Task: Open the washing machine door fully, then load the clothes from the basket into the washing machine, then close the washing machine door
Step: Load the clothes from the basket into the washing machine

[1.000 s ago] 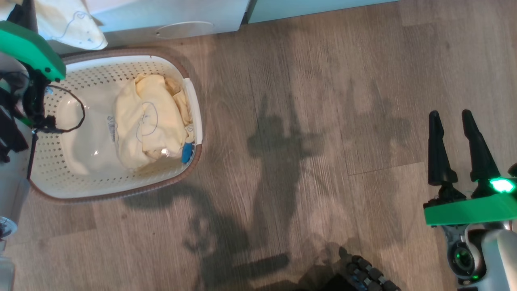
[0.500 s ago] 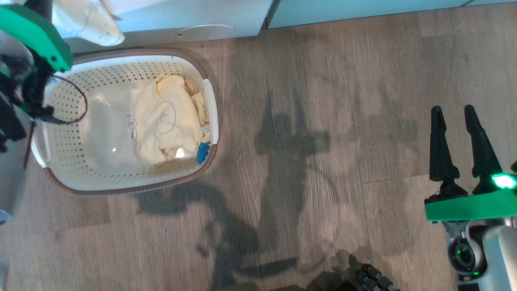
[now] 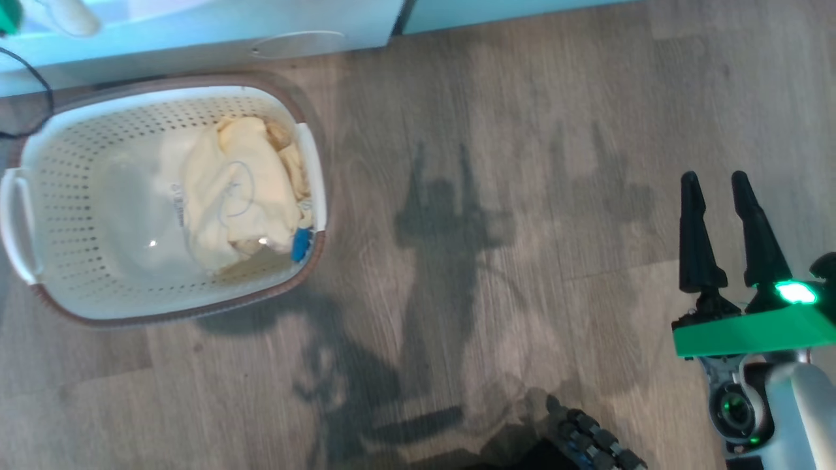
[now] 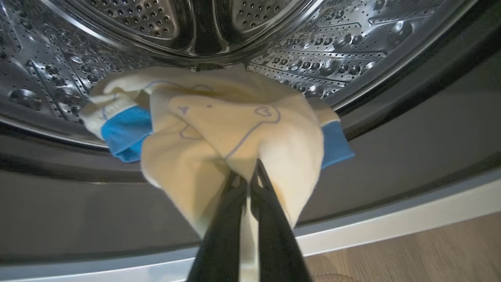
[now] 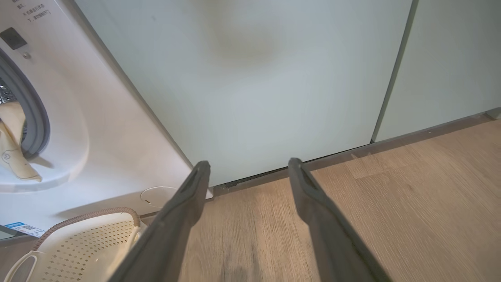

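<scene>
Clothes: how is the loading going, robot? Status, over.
Left hand shut on yellow garment at washing machine drum mouth. Right hand open, idle over floor. More clothes in basket. Nothing blocking the opening.

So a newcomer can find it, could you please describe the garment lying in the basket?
Find the white perforated basket on the floor before the washing machine. Bunched against its right end lies a pale-yellow garment with a dark line drawing. Unlike the other garment, pinched by the left tool, it lies loose.

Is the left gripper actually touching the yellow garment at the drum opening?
Touching. The left wrist view shows the left gripper shut on a fold of the yellow garment.
</scene>
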